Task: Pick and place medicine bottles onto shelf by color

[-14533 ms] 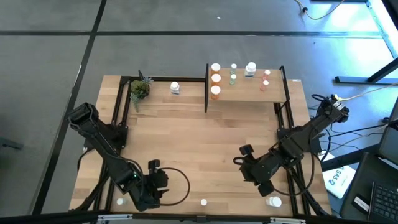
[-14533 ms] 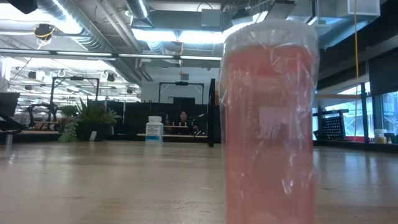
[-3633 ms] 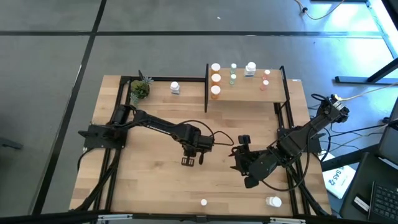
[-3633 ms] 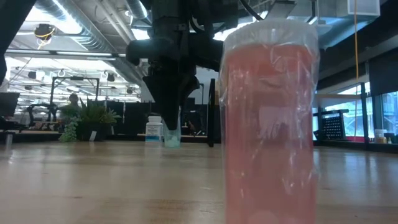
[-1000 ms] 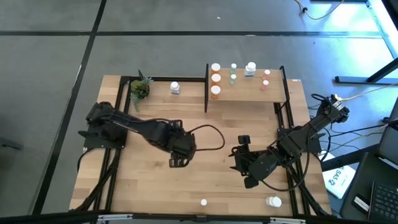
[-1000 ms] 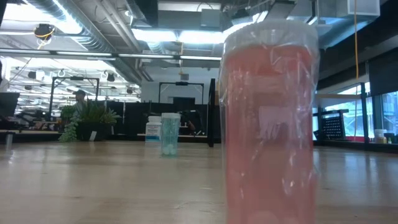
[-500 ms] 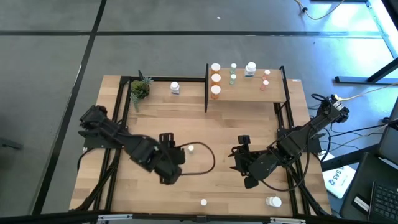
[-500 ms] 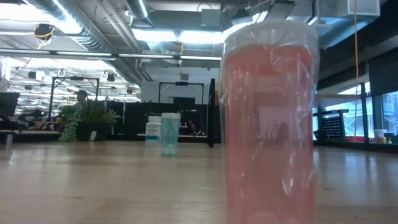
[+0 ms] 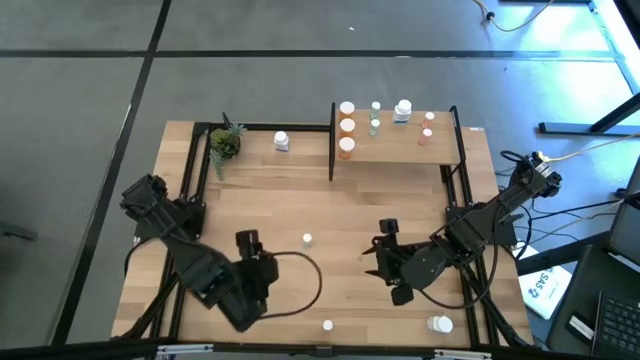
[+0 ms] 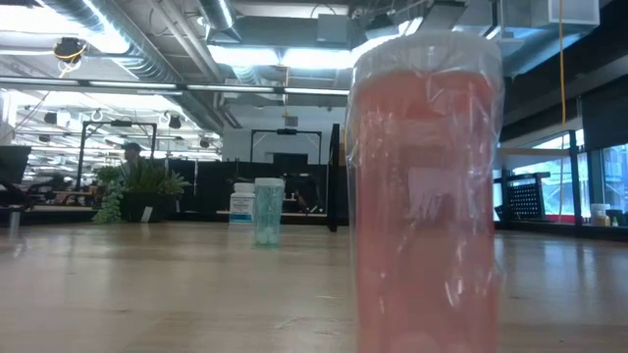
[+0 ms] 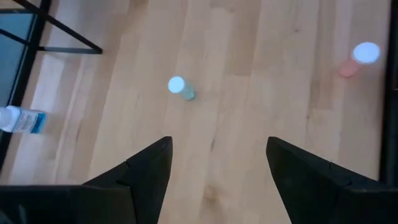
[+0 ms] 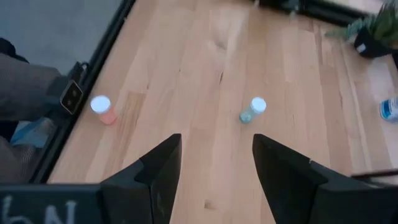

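Observation:
A green medicine bottle (image 9: 307,239) with a white cap stands on its base in the middle of the table, also seen in the low view (image 10: 267,211). A pinkish-red bottle (image 9: 327,324) stands at the near edge, filling the low view (image 10: 427,196). The shelf (image 9: 400,148) at the far right carries orange (image 9: 346,127), green (image 9: 375,123), white (image 9: 402,110) and pink (image 9: 427,127) bottles. My left gripper (image 9: 248,248) hovers open left of the green bottle (image 11: 181,88). My right gripper (image 9: 375,248) hovers open to its right, facing the green bottle (image 12: 252,109). Both hold nothing.
A white bottle with a blue label (image 9: 282,141) and a small potted plant (image 9: 224,143) stand near the far edge, left of the shelf. Another white bottle (image 9: 440,323) lies at the near right corner. Black frame rails (image 9: 188,170) run along both table sides.
My left gripper has swung away from the green bottle, toward the table's left and near edges, staying open. The green bottle stays standing in the table's middle.

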Controlling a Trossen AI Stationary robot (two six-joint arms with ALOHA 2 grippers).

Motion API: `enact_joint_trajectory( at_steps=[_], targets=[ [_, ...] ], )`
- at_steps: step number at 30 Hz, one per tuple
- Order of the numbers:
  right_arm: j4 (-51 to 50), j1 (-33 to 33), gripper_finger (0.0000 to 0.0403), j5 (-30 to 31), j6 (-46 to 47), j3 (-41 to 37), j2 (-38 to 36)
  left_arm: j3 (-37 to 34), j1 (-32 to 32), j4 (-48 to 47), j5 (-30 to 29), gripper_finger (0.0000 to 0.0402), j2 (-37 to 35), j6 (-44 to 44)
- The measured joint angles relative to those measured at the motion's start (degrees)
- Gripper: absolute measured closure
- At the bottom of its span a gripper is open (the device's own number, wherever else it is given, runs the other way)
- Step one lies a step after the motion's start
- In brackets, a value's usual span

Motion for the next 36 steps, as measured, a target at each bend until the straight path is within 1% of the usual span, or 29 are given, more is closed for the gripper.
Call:
enact_joint_trajectory(
  at_steps=[5, 9, 13, 16, 20, 24, 30, 36],
  targets=[
    [4.2, -0.3, 0.0202, -0.4, -6.8, 0.0, 0.6, 0.0, -4.1, 0.0, -2.4, 0.0147, 0.0, -4.6],
    [6.5, -1.9, 0.0202, -4.4, -13.2, 0.0, 2.7, 0.0, -6.4, 0.0, -4.2, 0.0147, 0.0, -7.8],
    [8.6, -5.6, 0.0202, -8.6, -15.8, 0.3, 4.6, 0.0, -8.4, 0.0, -5.7, 0.0147, 0.0, -9.9],
    [8.6, -9.3, 0.0202, -11.3, -17.8, 1.8, 6.4, 0.0, -9.6, 0.0, -6.4, 0.0147, 0.0, -11.0],
    [8.3, -13.3, 0.0202, -15.2, -20.6, 5.0, 9.6, 0.0, -11.0, -0.2, -7.9, 0.0147, 0.0, -11.6],
    [5.9, -16.4, 0.0202, -17.9, -23.0, 9.1, 14.7, 0.0, -12.0, -0.2, -9.6, 0.0147, 0.0, -11.8],
    [3.3, -20.1, 0.0202, -17.9, -22.7, 15.7, 22.2, 0.0, -13.5, -0.4, -10.5, 0.0147, 0.0, -13.6],
    [0.4, -21.3, 0.0202, -17.9, -25.4, 20.8, 27.8, 0.0, -14.1, -0.4, -10.5, 0.0147, 0.0, -14.6]
  ],
)
